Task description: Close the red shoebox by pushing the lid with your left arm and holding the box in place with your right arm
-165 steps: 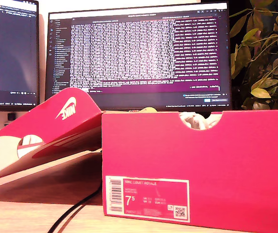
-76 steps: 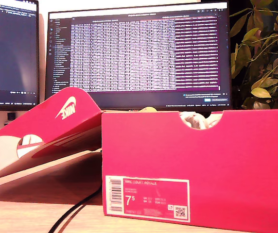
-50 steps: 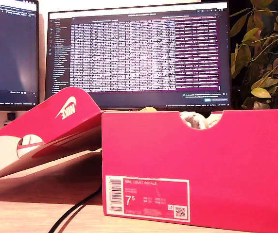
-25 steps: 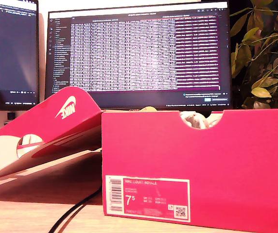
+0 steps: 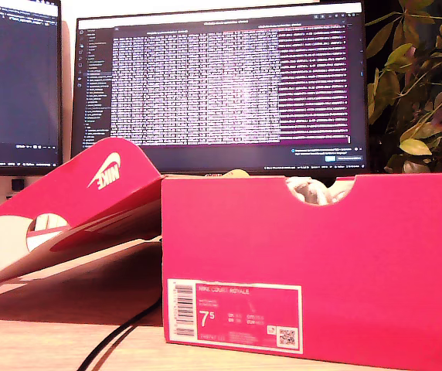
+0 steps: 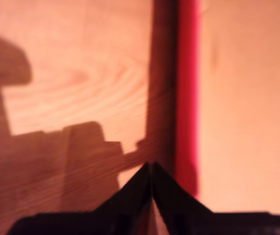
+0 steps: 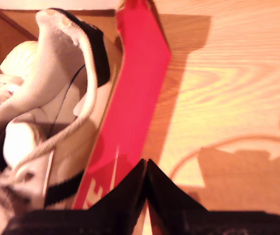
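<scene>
First fingers: my first gripper (image 6: 151,169) has its two dark fingers (image 6: 135,188) pressed tip to tip, holding nothing.
Second fingers: my second gripper (image 7: 146,166) is likewise closed, fingers (image 7: 130,186) meeting at a point, nothing between them.
First gripper place: above the table (image 6: 76,88), just beside a red edge (image 6: 186,98) with a pale flat surface past it; blurred, so whether it is lid or box I cannot tell.
Second gripper place: over the box's red wall (image 7: 135,98), outside it; touching or not, I cannot tell.
Box: the red box (image 5: 314,270) stands open on the table (image 5: 59,348), its size label (image 5: 234,315) facing the exterior camera.
Lid: the lid (image 5: 74,209) slopes down from the box towards the exterior view's left, logo (image 5: 105,171) showing.
Shoe: a white shoe (image 7: 47,98) with laces lies inside the box.
Cable: a black cable (image 5: 117,344) runs along the table beside the box.
Behind the box: a monitor (image 5: 221,85), a second monitor (image 5: 16,81), a plant (image 5: 418,85).
</scene>
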